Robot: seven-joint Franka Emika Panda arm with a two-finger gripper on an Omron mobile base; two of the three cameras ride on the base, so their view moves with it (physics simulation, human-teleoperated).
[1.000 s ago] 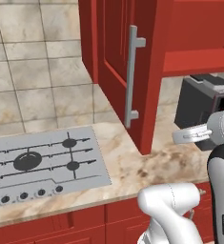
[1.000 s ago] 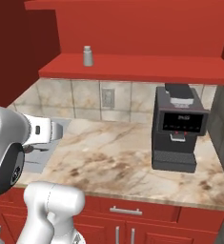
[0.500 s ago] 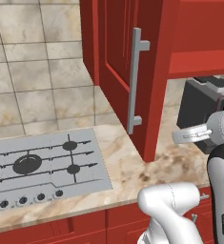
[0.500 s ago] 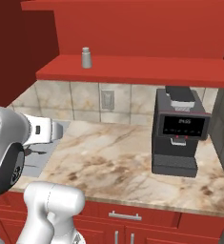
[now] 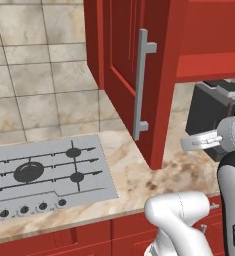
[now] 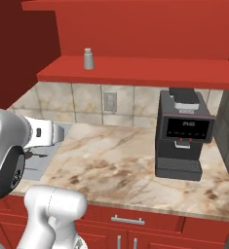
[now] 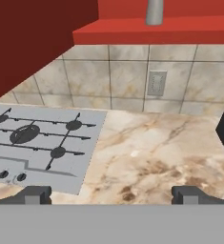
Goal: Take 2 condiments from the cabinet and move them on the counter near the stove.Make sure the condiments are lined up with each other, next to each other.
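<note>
while fingers point(image 7: 111, 194) spread wide over counter point(image 7: 151, 152), shaker point(image 6: 88, 59) stands on cabinet shelf point(image 6: 135, 73).

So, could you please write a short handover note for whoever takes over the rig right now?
End effector: open, empty, held high over the counter and looking toward the wall.
Things: grey-white shaker stands on the cabinet shelf, door open. The yellow bottle is not seen. Stove lies left of the cabinet; a coffee machine stands on the right.
Done: no condiment on the counter yet.
Left: fetch both condiments and line them up side by side near the stove.
</note>
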